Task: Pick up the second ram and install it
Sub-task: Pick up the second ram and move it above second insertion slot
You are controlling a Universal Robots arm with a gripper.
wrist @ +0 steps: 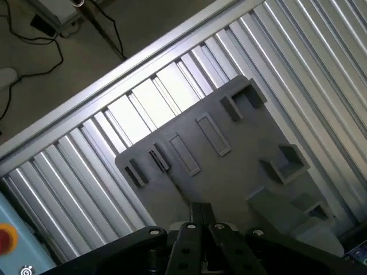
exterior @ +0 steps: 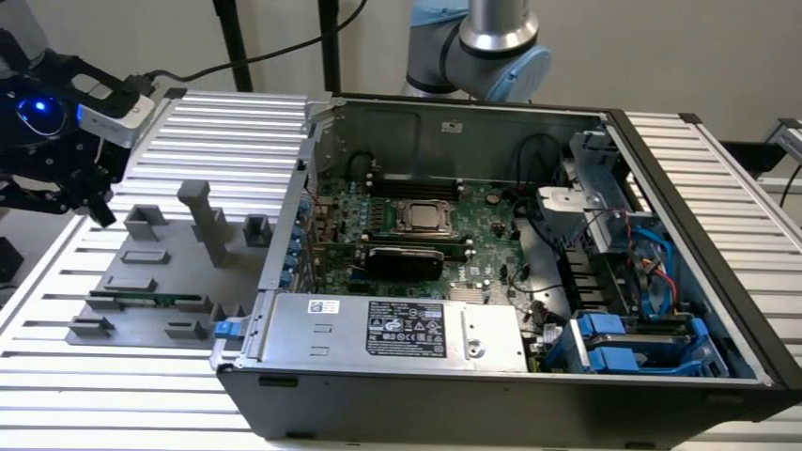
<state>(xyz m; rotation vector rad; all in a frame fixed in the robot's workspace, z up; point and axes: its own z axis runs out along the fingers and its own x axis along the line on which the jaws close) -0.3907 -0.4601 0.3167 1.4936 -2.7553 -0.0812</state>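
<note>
The second ram [exterior: 146, 301] is a thin green stick lying in a holder near the front of the grey fixture plate [exterior: 163, 272], at the exterior view's left. My gripper [exterior: 78, 199] hangs above the plate's far left corner, well apart from the stick. In the wrist view the gripper [wrist: 202, 216] has its two dark fingers pressed together with nothing between them, and the grey plate [wrist: 229, 172] lies below. I cannot pick out the stick in the wrist view. The green motherboard [exterior: 414, 225] sits inside the open computer case [exterior: 501, 395].
Upright grey blocks [exterior: 198, 211] and small holders stand on the fixture plate. The case wall [exterior: 285, 235] rises just right of the plate in the exterior view. The ribbed aluminium table [exterior: 225, 132] runs under everything. The arm's base [exterior: 495, 47] stands behind the case.
</note>
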